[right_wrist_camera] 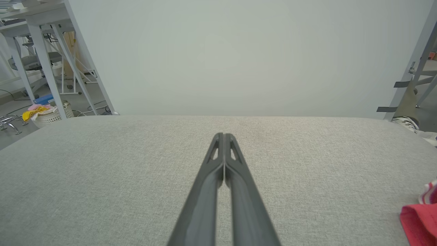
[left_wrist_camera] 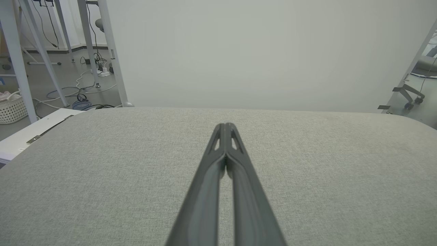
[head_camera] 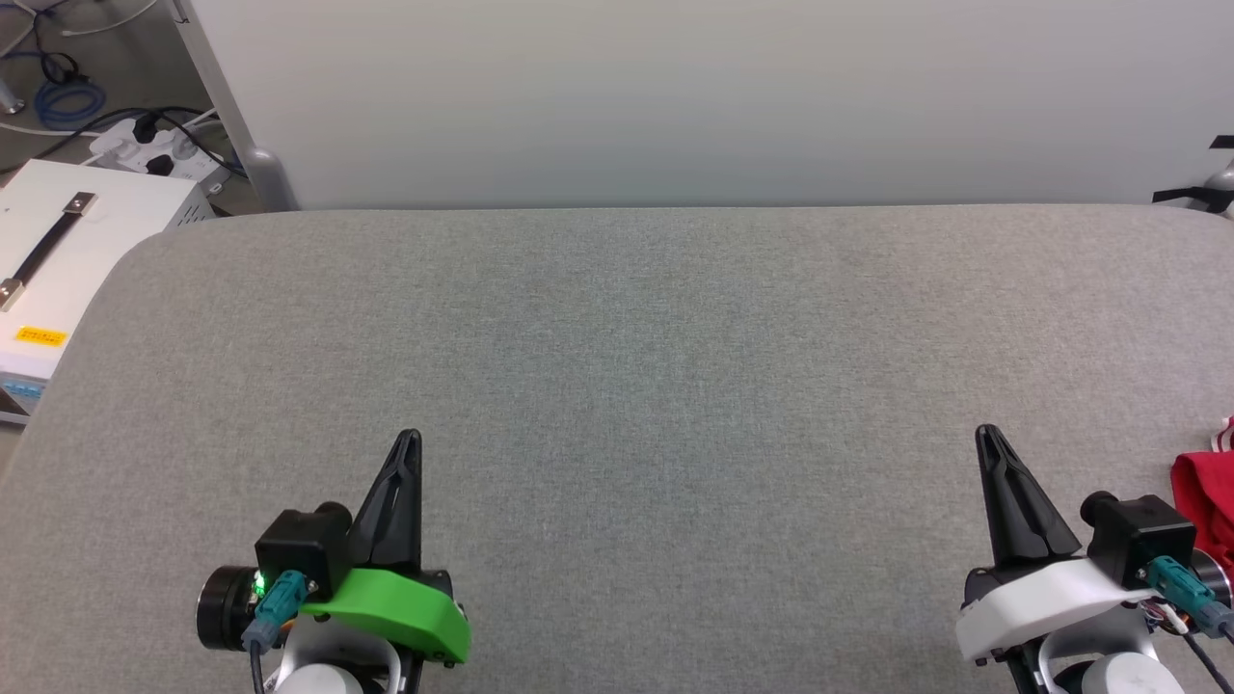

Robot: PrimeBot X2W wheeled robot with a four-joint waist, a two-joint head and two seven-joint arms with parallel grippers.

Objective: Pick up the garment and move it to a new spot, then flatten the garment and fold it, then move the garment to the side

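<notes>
here, the garment (head_camera: 1207, 496) lies near the table (head_camera: 617, 318) edge.

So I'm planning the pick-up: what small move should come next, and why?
Probably swing the right gripper rightward toward the red garment, opening its fingers on the way: they are shut and empty, and the garment lies off to its right on the grey table.

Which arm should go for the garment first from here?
Right. The garment lies on the table just right of the right pincer. The left pincer sits far across the table from it. Both are shut, so the right would likely need opening first.
</notes>
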